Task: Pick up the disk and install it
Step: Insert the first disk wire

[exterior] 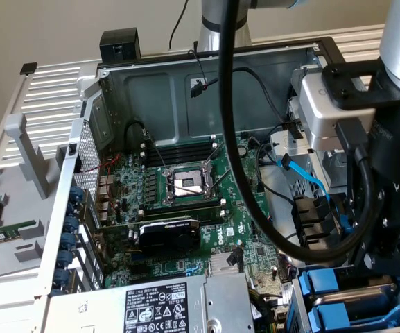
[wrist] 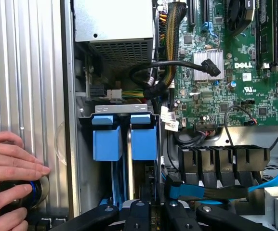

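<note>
Two disks in bright blue carriers stand on edge, side by side, in the drive bay (wrist: 124, 109) at the case's corner. Their blue tabs are the left one (wrist: 105, 138) and the right one (wrist: 143, 137). In the wrist view my gripper (wrist: 154, 207) reaches down over the right one, the disk, and its black fingers (wrist: 139, 210) hold nothing yet. In the exterior view the gripper (exterior: 383, 260) hangs just above the blue carriers (exterior: 328, 286) at the lower right.
The open case holds a green motherboard (exterior: 186, 187), a grey power supply (exterior: 151, 309) and black and blue cables (wrist: 211, 190) beside the bay. A person's hand (wrist: 11, 161) rests on a round knob (wrist: 35, 188) outside the case wall.
</note>
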